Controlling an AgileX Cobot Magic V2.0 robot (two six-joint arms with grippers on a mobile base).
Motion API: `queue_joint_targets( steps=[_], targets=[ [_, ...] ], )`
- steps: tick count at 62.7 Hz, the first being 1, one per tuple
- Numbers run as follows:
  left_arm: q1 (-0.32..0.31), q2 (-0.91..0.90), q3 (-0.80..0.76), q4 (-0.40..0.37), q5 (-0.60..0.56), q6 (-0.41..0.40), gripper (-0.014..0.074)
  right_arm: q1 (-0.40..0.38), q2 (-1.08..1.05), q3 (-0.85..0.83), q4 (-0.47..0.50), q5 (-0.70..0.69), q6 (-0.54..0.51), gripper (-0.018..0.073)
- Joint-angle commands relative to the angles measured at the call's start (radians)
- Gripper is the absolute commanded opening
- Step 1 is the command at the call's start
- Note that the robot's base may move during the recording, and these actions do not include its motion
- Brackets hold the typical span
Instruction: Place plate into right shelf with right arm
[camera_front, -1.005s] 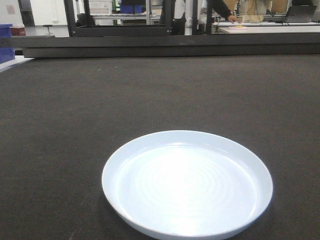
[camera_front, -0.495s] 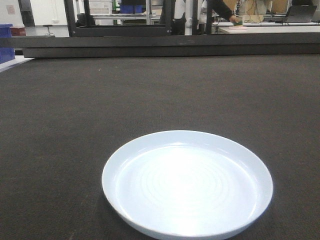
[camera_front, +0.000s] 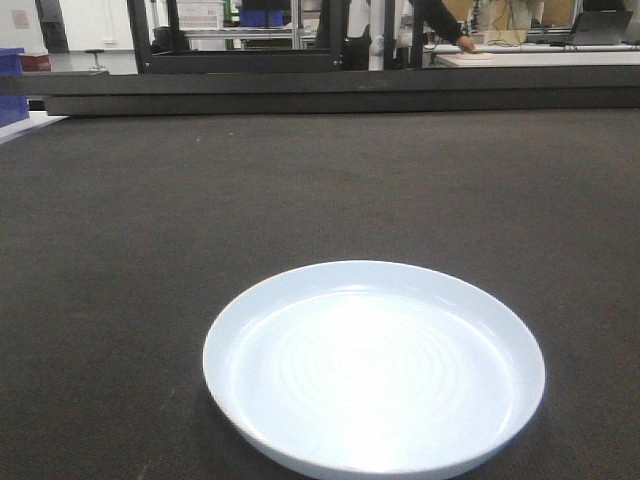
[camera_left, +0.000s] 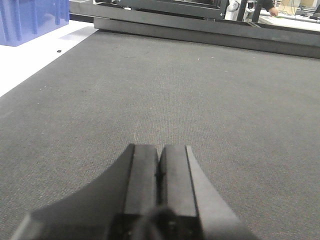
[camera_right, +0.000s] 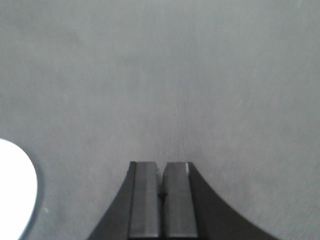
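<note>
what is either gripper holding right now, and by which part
Nothing is held. The left gripper and right gripper are both shut on nothing; the plate lies free on the dark mat.

Your left gripper (camera_left: 159, 154) had its jaws pressed flat together on nothing; your right gripper (camera_right: 161, 169) was closed up the same way.

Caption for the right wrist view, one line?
Right gripper, jaws shut and empty, over dark grey woven mat; glossy white round plate edge at lower left.
</note>
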Motion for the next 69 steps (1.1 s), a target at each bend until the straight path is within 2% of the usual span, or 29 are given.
queue_joint_targets(
  steps=[1,14,25,31,37,43,46,49,58,69],
  targets=[
    [-0.002,-0.01,0.01,-0.008,-0.09,-0.007,-0.0128,0.001,0.099,-0.041,-0.003,-0.057,-0.001,0.0055],
    [-0.002,-0.01,0.01,-0.008,-0.09,-0.007,-0.0128,0.047,0.302,-0.055,-0.027,0.064,0.065,0.0055],
    [-0.002,-0.01,0.01,-0.008,-0.09,-0.007,-0.0128,0.154,0.441,-0.125,-0.076,0.187,0.333,0.0058],
    [-0.002,-0.01,0.01,-0.008,-0.09,-0.007,-0.0128,0.227,0.503,-0.163,-0.091,0.206,0.419,0.0077],
    [-0.002,-0.01,0.01,-0.008,-0.09,-0.007,-0.0128,0.293,0.56,-0.198,-0.091,0.203,0.448,0.0193],
    [-0.002,-0.01,0.01,-0.008,-0.09,-0.007,-0.0128,0.369,0.616,-0.237,-0.091,0.203,0.45,0.0418],
    [-0.002,-0.01,0.01,-0.008,-0.09,-0.007,-0.0128,0.403,0.645,-0.259,-0.083,0.209,0.45,0.0505],
    [-0.002,-0.01,0.01,-0.008,-0.09,-0.007,-0.0128,0.435,0.675,-0.287,-0.071,0.224,0.45,0.0554],
    [-0.002,-0.01,0.01,-0.008,-0.09,-0.007,-0.0128,0.496,0.766,-0.365,-0.04,0.267,0.472,0.0542],
    [-0.002,-0.01,0.01,-0.008,-0.09,-0.007,-0.0128,0.518,0.864,-0.427,-0.038,0.29,0.533,0.0494]
  ],
)
